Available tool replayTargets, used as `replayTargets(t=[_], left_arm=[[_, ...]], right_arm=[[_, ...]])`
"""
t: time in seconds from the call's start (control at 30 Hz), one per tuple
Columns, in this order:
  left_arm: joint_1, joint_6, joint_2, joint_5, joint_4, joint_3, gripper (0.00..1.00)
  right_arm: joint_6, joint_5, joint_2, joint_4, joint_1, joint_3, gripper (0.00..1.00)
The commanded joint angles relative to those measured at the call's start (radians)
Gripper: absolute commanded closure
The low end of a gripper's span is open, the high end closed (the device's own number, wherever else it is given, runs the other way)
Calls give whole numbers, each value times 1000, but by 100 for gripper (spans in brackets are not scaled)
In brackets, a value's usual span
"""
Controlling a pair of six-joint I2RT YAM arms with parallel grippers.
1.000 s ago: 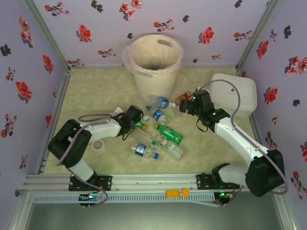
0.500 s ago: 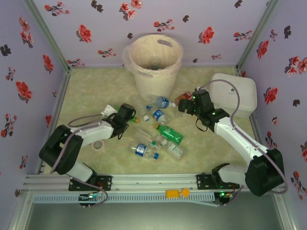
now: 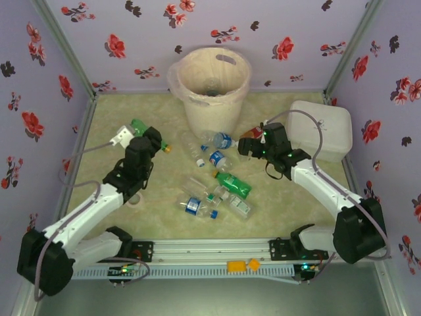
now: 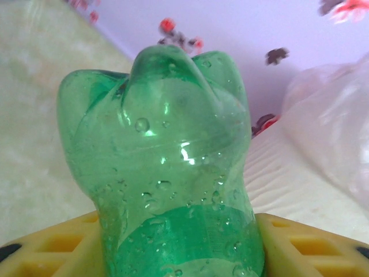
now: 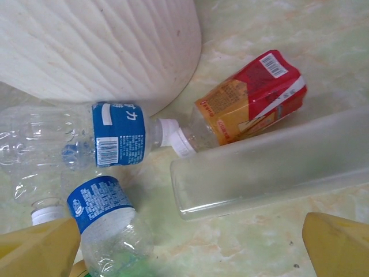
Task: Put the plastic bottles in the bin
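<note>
Left wrist view: the left pincer (image 4: pixel 183 254) is clamped narrowly on a green bottle (image 4: pixel 167 144), with the bottle's base pointing ahead. Seen from above, it is held above the desk (image 3: pixel 289 197) (long axis far-left to near-right). The bin (image 3: pixel 212 108) lies far and right of it. The right pincer (image 5: pixel 190 242) gapes wide and empty over a red-labelled bottle (image 5: pixel 253 101).

White rounded box (image 3: pixel 325 125) on the table's (image 3: pixel 105 131) right; floral wallpaper (image 3: pixel 296 26) around

Two green bottles (image 3: pixel 233 185), one orange-red-labelled bottle (image 3: pixel 250 133), three blue-labelled bottles (image 3: pixel 222 139), several plain clear bottles (image 3: pixel 197 185) too jumbled to count; one bin (image 3: pixel 210 112), one white box (image 3: pixel 322 128), one tape roll (image 3: pixel 135 199).
</note>
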Motion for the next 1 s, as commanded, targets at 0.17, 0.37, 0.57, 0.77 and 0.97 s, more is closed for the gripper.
replayTargets(t=[0.17,0.37,0.57,0.77,0.97], left_arm=[[8,341,55,185,-8,301,63],[13,432,239,353,-33,583,64],[17,465,496,498,-77,890,64],[17,506,789,585,-176,1242,64],[16,527,1047,631,-332,1562,63]], right_arm=[[-3,-142,-3,84,-7,-58,0],[30,-199,-67,162,-6,-148,1],[35,-200,-127,133,-7,-177,0],[36,-180,-201,83,-8,-199,0],[38,-138,-270,43,-7,-226,0]])
